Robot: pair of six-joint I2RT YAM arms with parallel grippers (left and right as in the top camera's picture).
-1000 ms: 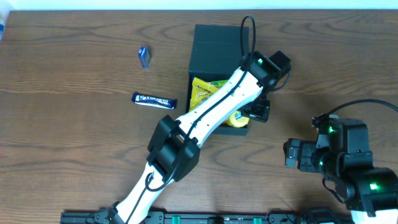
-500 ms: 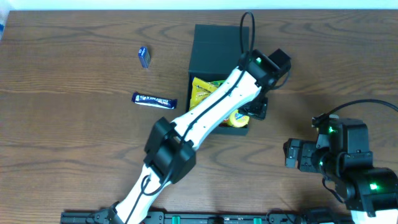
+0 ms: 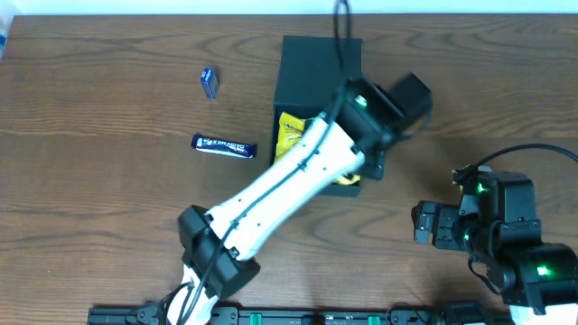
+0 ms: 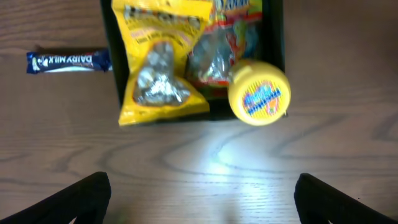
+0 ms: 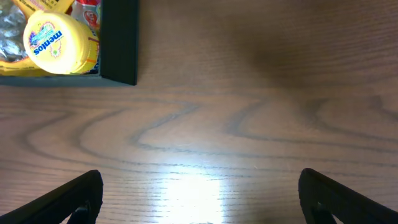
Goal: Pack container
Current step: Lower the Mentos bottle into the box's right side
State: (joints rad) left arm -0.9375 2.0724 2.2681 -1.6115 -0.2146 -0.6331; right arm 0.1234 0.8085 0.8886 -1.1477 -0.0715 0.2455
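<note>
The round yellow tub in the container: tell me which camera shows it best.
Right wrist. The yellow tub sits whole and sharp in a corner of the container, its mentos label readable. The left wrist view shows it whole too, but blurred. Overhead, the left arm covers all but a yellow sliver.

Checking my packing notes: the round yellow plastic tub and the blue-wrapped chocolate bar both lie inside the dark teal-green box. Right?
Not quite. The round yellow plastic tub is inside the dark teal-green box, but the blue-wrapped chocolate bar lies outside it on the wooden table, as the left wrist view shows.
</note>
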